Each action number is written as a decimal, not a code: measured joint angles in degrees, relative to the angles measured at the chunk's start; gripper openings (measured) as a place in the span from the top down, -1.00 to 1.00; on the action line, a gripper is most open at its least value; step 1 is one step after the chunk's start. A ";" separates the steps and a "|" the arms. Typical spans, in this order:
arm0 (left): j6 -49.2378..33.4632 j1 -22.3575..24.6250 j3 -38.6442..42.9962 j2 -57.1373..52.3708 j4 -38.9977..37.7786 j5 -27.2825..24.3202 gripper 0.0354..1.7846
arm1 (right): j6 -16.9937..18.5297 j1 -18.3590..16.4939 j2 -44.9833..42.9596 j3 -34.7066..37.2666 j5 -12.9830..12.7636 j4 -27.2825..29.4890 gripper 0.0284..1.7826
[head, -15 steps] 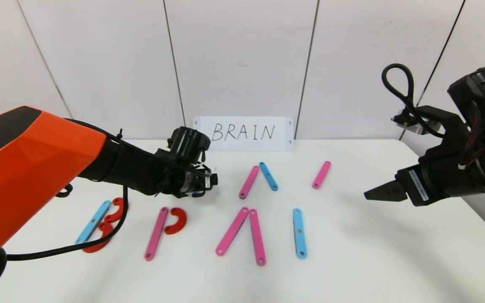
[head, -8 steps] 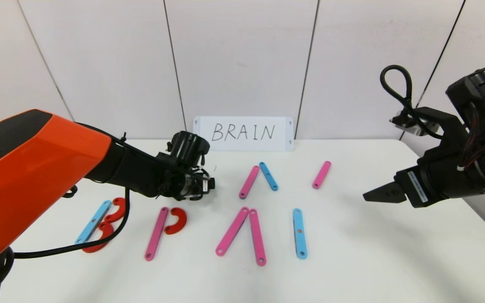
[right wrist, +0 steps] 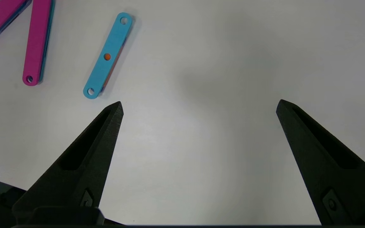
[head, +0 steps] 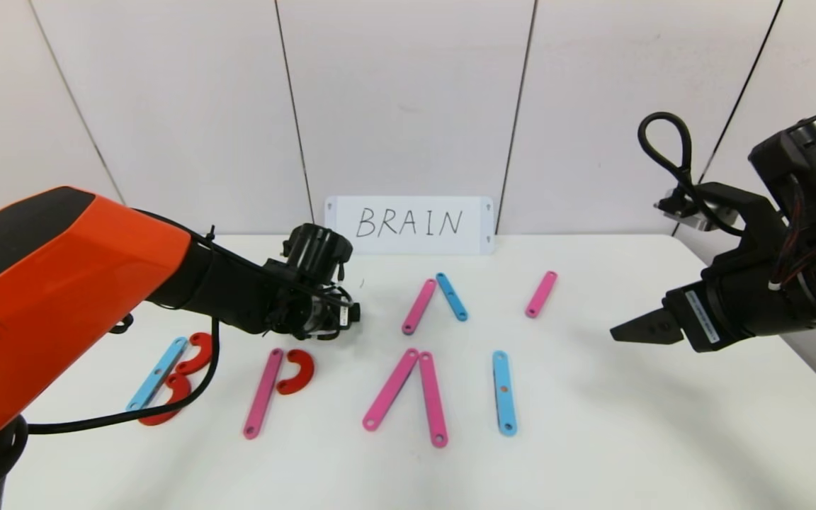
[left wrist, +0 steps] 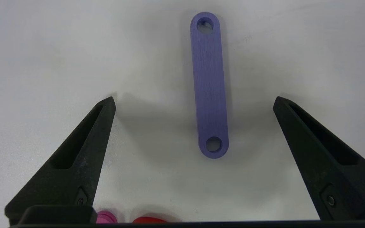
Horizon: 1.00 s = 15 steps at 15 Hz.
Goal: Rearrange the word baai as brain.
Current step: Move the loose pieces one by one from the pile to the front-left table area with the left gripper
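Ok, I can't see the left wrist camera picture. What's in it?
A purple strip with a hole at each end lies flat on the white table, between the open left gripper fingers, untouched. Bits of pink and red peek in at the edge.

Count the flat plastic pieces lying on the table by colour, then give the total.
Pink strips: 5
Blue strips: 3
Red curves: 3
Purple strip: 1
Total: 12
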 joint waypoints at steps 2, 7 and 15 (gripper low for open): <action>0.13 0.00 -0.21 0.20 -1.63 -0.02 -0.95 | -0.02 0.00 0.00 0.04 0.00 -0.07 -0.90; 0.28 0.00 -0.55 0.50 -1.82 -0.07 -0.95 | -0.13 0.06 0.11 0.06 0.00 -0.05 -0.91; 0.33 0.44 -0.79 1.22 -1.90 -0.05 -0.94 | -0.11 0.09 0.17 0.13 0.00 -0.02 -0.91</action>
